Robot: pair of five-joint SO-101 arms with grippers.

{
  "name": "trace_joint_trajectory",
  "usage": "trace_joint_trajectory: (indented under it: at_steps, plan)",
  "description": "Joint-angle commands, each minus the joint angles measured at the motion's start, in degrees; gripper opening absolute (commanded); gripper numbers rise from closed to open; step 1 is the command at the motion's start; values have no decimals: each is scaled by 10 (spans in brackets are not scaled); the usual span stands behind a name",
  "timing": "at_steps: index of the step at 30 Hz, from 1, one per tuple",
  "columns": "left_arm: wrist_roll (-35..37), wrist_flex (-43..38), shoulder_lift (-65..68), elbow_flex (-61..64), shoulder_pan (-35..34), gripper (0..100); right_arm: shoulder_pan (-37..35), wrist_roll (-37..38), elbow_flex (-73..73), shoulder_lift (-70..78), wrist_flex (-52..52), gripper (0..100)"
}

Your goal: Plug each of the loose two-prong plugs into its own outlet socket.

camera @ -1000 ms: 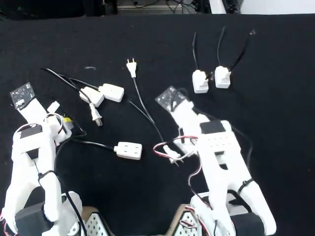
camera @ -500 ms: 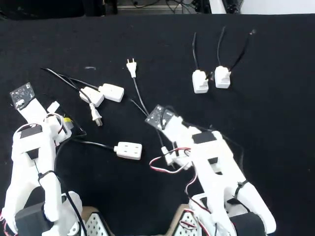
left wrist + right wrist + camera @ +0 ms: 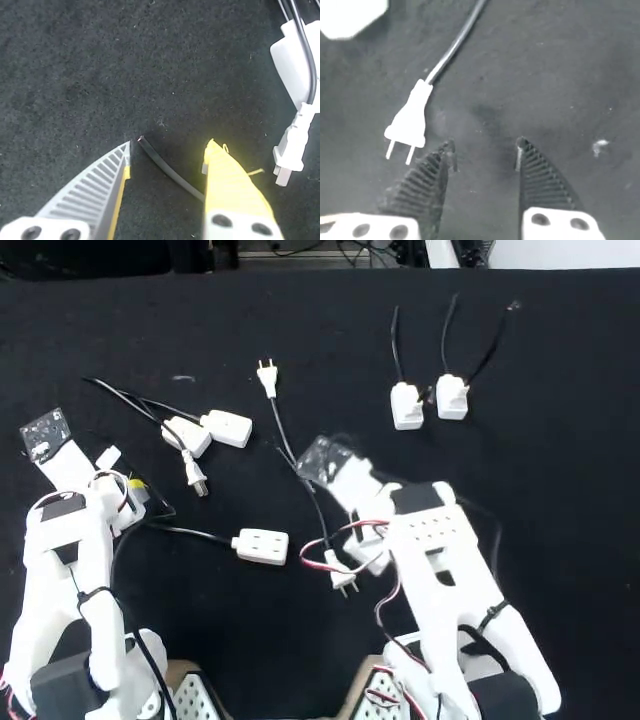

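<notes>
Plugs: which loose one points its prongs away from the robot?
The far plug, alone up the table. The left plug and the near plug beside the right arm point back toward the robot.

A fixed high camera looks steeply down on the black worktop, with both arms' bases at its near edge. Each wrist camera sits low and close to the cloth, looking out between its own jaws. The left one shares with the high view a white plug beside the left arm, and the right one a second plug near the right arm.
</notes>
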Motion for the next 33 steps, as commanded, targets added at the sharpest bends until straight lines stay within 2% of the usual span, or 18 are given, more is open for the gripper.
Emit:
trace_joint_trajectory:
  at_steps: [1, 5, 10, 13, 20, 23, 26, 33]
  plan:
    - [-7, -7, -11, -5, 4, 241, -20, -33, -25, 4, -6, 177]
    - [-7, -7, -11, -5, 3, 241, -91, -41, 14, 3, -41, 175]
    - [-7, -7, -11, -4, 4, 241, -169, -150, 40, 3, -80, 174]
    - [-7, -7, -11, -4, 3, 241, -180, -193, 69, 4, -135, 174]
    - [-7, -7, -11, -4, 2, 241, -177, -195, 145, 4, -242, 173]
    - [-7, -7, -11, -3, 2, 241, -158, -195, 151, 4, -241, 158]
    - [-7, -7, -11, -3, 2, 241, -124, -187, 151, 4, -236, 16]
    - [-7, -7, -11, -3, 1, 241, 17, -127, 144, -1, -237, 14]
